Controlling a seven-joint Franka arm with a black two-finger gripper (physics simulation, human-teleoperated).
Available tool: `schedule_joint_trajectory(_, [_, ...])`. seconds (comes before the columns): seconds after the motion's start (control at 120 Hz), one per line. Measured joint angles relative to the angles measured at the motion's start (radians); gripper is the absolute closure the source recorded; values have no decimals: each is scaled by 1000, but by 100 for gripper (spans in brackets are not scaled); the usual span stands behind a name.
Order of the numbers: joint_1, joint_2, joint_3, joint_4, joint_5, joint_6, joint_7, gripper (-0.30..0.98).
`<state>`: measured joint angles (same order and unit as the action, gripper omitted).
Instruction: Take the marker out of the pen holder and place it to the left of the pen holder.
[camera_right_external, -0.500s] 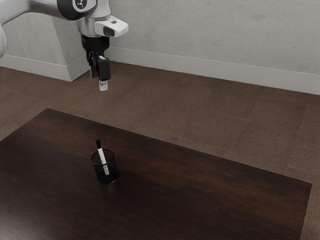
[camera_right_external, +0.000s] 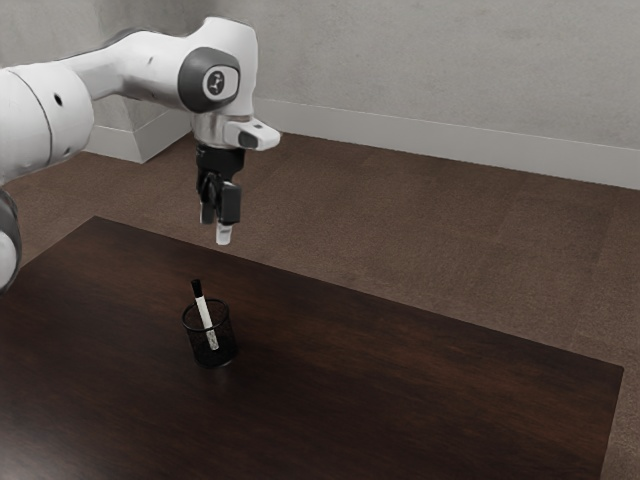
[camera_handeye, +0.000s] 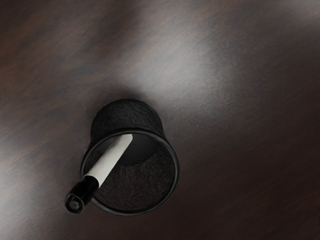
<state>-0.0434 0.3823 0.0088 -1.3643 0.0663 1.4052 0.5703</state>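
The gripper (camera_right_external: 214, 231) hangs open above the pen holder, pointing down, with nothing between its fingers. On the table stands the black mesh pen holder (camera_right_external: 222, 340), upright. A white marker with a black cap (camera_right_external: 204, 311) leans inside it, cap end up and sticking out over the rim toward the exterior view's left. In the wrist view, the pen holder (camera_handeye: 127, 117) is seen from above, and the marker (camera_handeye: 111, 161) rests across its rim with the cap outside the opening. The marker's lower end is inside the holder.
The dark wooden table (camera_right_external: 400, 370) extends around the holder on all sides. Its far edge runs below the gripper in the exterior view, with brown carpet and a grey wall (camera_right_external: 430, 70) beyond.
My gripper has come lower and moved slightly toward the exterior view's right, nearer the pen holder. The holder and marker have not moved.
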Motion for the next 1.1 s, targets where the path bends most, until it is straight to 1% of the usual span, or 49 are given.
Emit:
schedule_joint_trajectory(0.133, [39,88,0,0,-45,0,5,0])
schedule_joint_trajectory(0.2, [77,144,0,1,-72,0,8,0])
schedule_joint_trajectory(0.292, [115,185,1,2,-91,1,11,0])
schedule_joint_trajectory(0.5, [136,248,23,7,-94,1,14,0])
schedule_joint_trajectory(0.767, [133,257,25,7,-93,-1,7,0])
schedule_joint_trajectory(0.833, [135,257,26,4,-93,-6,3,3])
schedule_joint_trajectory(0.942, [133,262,25,3,-92,-14,-6,13])
schedule_joint_trajectory(1.05, [128,270,25,5,-93,-17,-15,20])
schedule_joint_trajectory(1.1, [127,271,25,6,-93,-19,-19,26])
